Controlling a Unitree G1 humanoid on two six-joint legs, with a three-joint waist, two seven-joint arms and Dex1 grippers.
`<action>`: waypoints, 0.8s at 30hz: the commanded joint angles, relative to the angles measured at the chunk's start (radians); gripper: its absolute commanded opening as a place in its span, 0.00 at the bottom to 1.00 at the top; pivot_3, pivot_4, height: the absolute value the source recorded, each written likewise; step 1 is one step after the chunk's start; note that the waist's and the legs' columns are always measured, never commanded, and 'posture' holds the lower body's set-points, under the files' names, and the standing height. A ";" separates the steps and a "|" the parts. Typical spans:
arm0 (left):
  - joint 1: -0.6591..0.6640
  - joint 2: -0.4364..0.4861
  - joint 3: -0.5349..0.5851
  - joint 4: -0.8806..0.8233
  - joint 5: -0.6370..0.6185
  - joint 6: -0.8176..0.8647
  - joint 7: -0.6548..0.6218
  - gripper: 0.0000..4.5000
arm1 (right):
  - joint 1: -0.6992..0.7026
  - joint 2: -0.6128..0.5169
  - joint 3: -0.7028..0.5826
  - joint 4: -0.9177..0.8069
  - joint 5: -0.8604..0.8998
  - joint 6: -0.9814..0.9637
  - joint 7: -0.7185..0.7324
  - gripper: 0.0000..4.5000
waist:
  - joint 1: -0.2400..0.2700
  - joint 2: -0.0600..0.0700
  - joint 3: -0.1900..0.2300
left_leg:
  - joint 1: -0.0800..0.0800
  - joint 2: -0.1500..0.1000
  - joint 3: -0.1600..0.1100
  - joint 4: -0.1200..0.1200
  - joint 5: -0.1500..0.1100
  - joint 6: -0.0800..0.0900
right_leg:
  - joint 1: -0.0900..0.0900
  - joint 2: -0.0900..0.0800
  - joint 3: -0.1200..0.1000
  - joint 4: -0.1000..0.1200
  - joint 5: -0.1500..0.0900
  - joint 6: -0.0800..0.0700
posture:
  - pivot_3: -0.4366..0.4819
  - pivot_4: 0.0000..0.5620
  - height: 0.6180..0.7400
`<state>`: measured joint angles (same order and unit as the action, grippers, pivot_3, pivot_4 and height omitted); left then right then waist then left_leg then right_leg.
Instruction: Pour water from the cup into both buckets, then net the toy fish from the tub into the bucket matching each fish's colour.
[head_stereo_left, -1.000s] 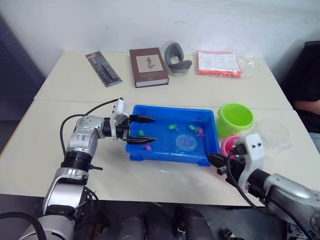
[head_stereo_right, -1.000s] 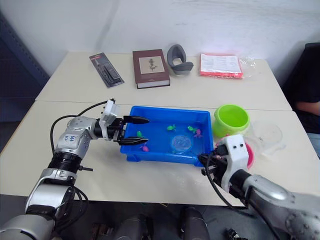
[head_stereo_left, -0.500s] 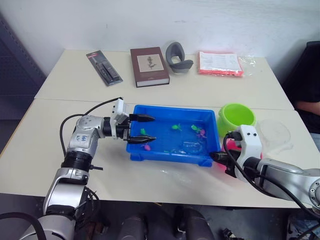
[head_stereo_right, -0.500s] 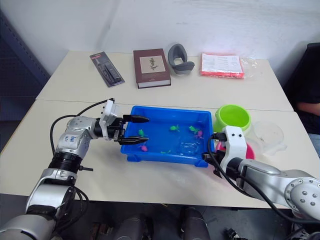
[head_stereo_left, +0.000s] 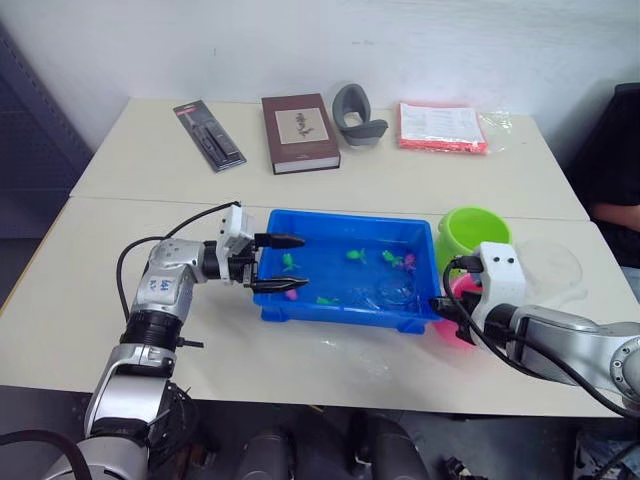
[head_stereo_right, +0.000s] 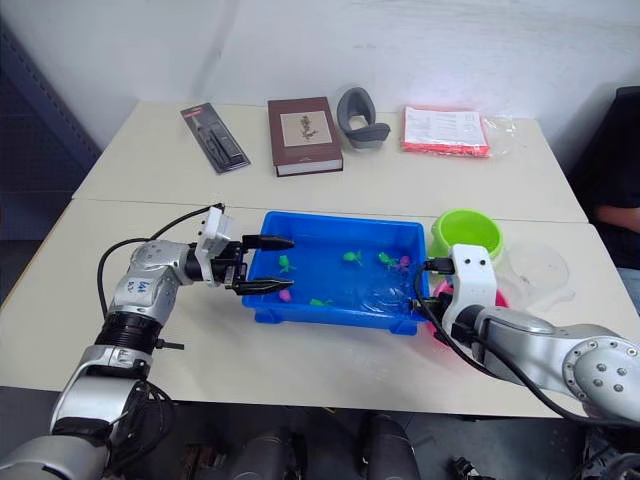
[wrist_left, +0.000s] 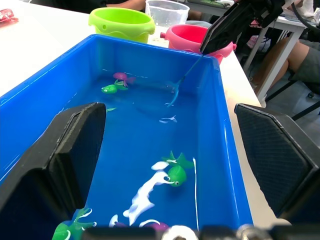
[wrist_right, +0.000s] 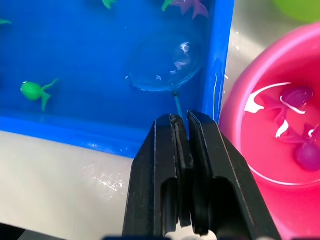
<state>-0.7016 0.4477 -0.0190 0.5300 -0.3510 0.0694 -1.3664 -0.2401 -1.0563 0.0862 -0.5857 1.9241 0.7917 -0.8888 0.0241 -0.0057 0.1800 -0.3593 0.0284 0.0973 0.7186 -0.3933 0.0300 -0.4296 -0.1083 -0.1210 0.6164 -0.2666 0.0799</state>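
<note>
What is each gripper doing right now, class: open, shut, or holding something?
Left gripper: open, holding nothing, fingers over the tub's left end.
Right gripper: shut on the net handle.

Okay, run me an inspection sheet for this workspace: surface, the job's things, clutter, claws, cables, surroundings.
Surface: two pale tables pushed together; a wet patch in front of the tub.
Job's things: blue tub holds water with green and pink toy fish; net hoop dipped in the tub's right end; green bucket and pink bucket right of the tub, pink fish already in the pink one; clear cup beside them.
Clutter: brown book, black packaged item, grey holder, red-edged packet on the far table.
Claws: left claw open over the tub's left end; right claw shut on the net's handle.
Cables: black cable looping over the left arm.
Surroundings: white wall; a person seated at right.
</note>
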 joint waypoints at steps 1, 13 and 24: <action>-0.005 0.003 0.012 -0.049 -0.014 0.009 0.007 0.99 | -0.021 0.001 0.008 -0.005 0.001 -0.003 -0.022 0.00 | -0.001 0.000 0.000 | 0.000 0.000 0.000 0.000 0.000 0.000 | 0.000 0.000 0.000 0.000 0.000 0.000 | 0.48 0.27 1.00; -0.002 -0.005 0.013 -0.081 -0.017 0.039 0.032 0.99 | -0.099 0.108 0.038 0.067 -0.181 0.024 0.011 0.00 | -0.001 0.000 0.000 | -0.001 0.000 -0.001 0.000 0.000 0.000 | 0.000 0.000 -0.002 -0.001 0.000 0.000 | 0.48 0.27 1.00; 0.003 -0.001 0.016 -0.063 -0.015 0.025 0.024 0.99 | -0.169 0.194 0.082 0.058 -0.416 0.165 0.180 0.00 | -0.002 0.000 0.000 | -0.003 0.000 -0.003 0.000 0.000 0.000 | -0.001 0.001 -0.005 -0.002 0.000 0.000 | 0.48 0.27 1.00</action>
<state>-0.7001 0.4438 -0.0176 0.4812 -0.3518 0.1082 -1.3344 -0.3894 -0.8678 0.1840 -0.4989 1.5289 0.9419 -0.7363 0.0221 -0.0056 0.1800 -0.3629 0.0285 0.0943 0.7184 -0.3932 0.0300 -0.4302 -0.1075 -0.1265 0.6144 -0.2664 0.0801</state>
